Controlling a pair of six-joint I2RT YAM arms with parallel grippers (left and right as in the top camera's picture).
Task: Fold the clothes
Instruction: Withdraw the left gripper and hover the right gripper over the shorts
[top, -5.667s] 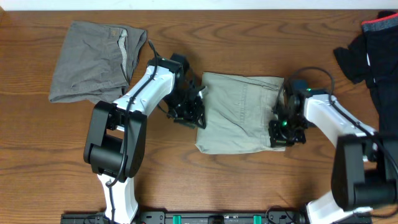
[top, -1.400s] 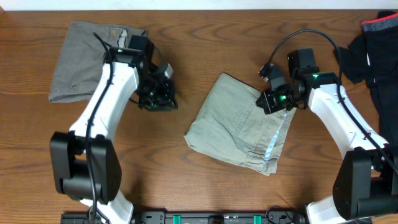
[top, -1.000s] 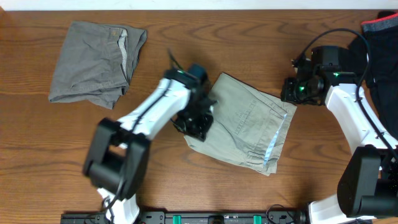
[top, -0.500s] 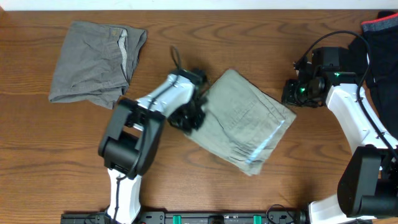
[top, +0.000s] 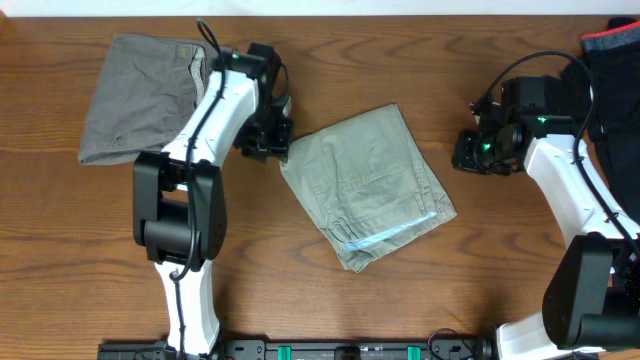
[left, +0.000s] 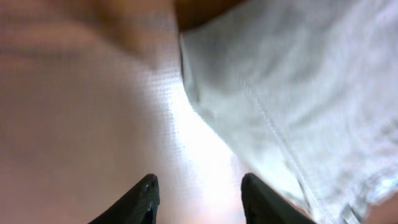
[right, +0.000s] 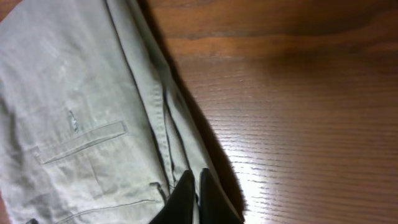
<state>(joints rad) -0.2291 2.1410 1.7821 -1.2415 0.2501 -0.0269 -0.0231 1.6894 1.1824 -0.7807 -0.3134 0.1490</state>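
The folded pale green shorts (top: 365, 185) lie tilted in the middle of the table. They also show in the left wrist view (left: 298, 87) and the right wrist view (right: 81, 112). My left gripper (top: 268, 140) is at their upper left corner. It is open (left: 199, 190), with bare table between the fingers and the cloth edge just beside the right finger. My right gripper (top: 475, 155) hovers to the right of the shorts, apart from them. Its fingers are shut together (right: 196, 193) with nothing seen between them.
A folded grey garment (top: 150, 95) lies at the back left, just behind my left arm. A heap of dark clothes (top: 605, 70) sits at the back right corner beside my right arm. Bare wood (top: 400, 290) lies in front of the shorts.
The shorts have been turned and slid toward the left and back. My left arm has swung up to their upper left corner. The right arm has stayed put over the last second.
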